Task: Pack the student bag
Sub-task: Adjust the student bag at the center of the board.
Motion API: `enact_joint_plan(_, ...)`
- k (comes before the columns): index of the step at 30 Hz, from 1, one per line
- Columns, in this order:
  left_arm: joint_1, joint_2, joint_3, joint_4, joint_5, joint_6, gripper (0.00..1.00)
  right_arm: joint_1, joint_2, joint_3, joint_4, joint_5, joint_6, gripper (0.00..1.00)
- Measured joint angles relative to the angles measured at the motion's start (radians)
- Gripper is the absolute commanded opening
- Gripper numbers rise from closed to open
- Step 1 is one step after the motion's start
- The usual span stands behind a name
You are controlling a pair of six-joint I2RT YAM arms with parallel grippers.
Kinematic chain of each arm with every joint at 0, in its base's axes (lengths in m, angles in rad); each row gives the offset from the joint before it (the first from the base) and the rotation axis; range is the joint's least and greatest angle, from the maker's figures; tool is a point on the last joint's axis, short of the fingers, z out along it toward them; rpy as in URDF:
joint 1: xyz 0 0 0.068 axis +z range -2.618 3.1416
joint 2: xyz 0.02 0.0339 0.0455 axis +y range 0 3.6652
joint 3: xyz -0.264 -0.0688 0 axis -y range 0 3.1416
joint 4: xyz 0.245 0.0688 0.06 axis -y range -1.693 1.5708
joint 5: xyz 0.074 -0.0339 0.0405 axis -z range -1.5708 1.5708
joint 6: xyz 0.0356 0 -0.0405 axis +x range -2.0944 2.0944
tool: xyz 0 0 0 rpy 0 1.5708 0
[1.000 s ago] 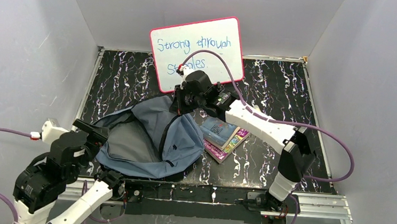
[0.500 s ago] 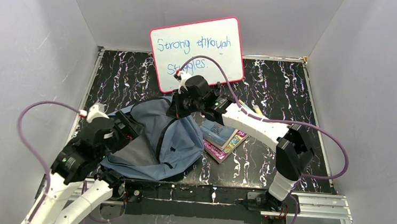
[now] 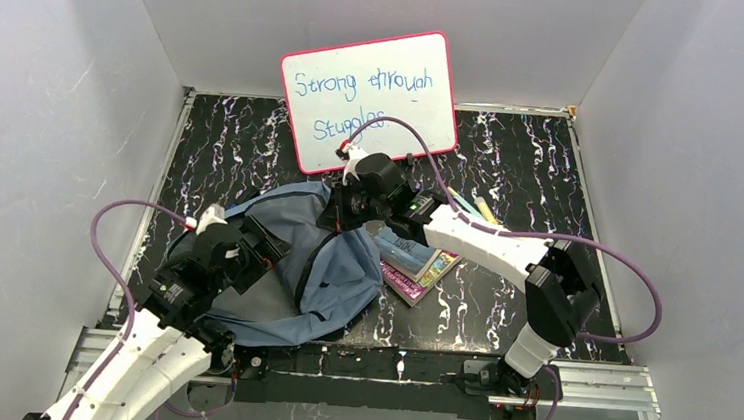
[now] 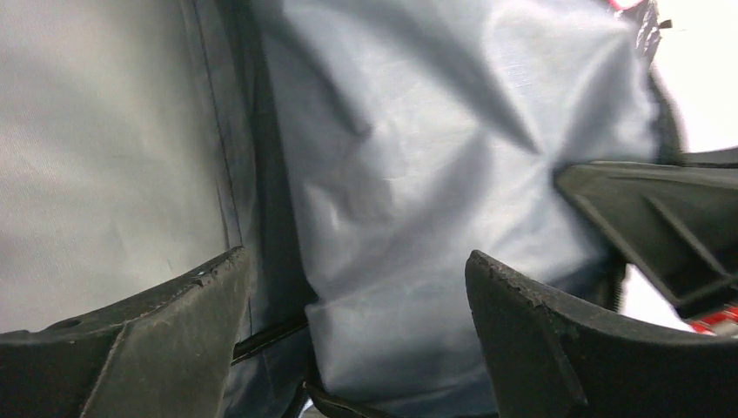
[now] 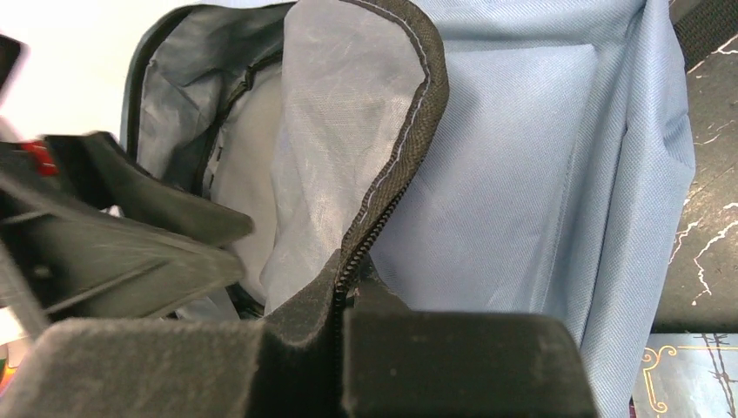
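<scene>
The student bag, grey-blue and floppy, lies at the front left of the table with its mouth gaping. My right gripper is shut on the black zipper edge of the bag and holds that flap up. My left gripper hangs open at the bag's mouth, its fingers spread wide over the pale lining and holding nothing. In the left wrist view the right gripper shows close by on the right.
A pink-framed whiteboard leans on the back wall. Stacked books lie just right of the bag, with pencils behind them. Grey walls close in both sides.
My left arm has swung in from the front left corner to the bag's mouth, its jaws opening wider. My right gripper has kept its hold and shifted slightly forward.
</scene>
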Motion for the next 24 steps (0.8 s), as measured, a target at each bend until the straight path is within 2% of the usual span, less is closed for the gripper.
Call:
enact_joint_plan(8, 0.000, -0.051, -0.169, 0.122, 0.045, -0.102, 0.89, 0.000, -0.007, -0.001, 0.014, 0.000, 0.005, 0.05)
enact_joint_plan(12, 0.000, -0.056, -0.250, 0.238, 0.049, -0.147, 0.81, 0.000, -0.007, -0.001, 0.014, 0.001, 0.008, 0.05)
enact_joint_plan(14, 0.000, -0.056, -0.285, 0.291, 0.048, -0.165, 0.71, 0.000, -0.007, -0.002, 0.014, 0.001, 0.011, 0.05)
enact_joint_plan(22, -0.001, -0.035, -0.351, 0.486, 0.010, -0.226, 0.00, -0.001, -0.006, -0.015, 0.018, 0.003, 0.019, 0.05)
enact_joint_plan(24, -0.003, -0.015, -0.352, 0.525, -0.002, -0.233, 0.00, 0.000, -0.006, -0.014, 0.018, 0.006, 0.006, 0.05)
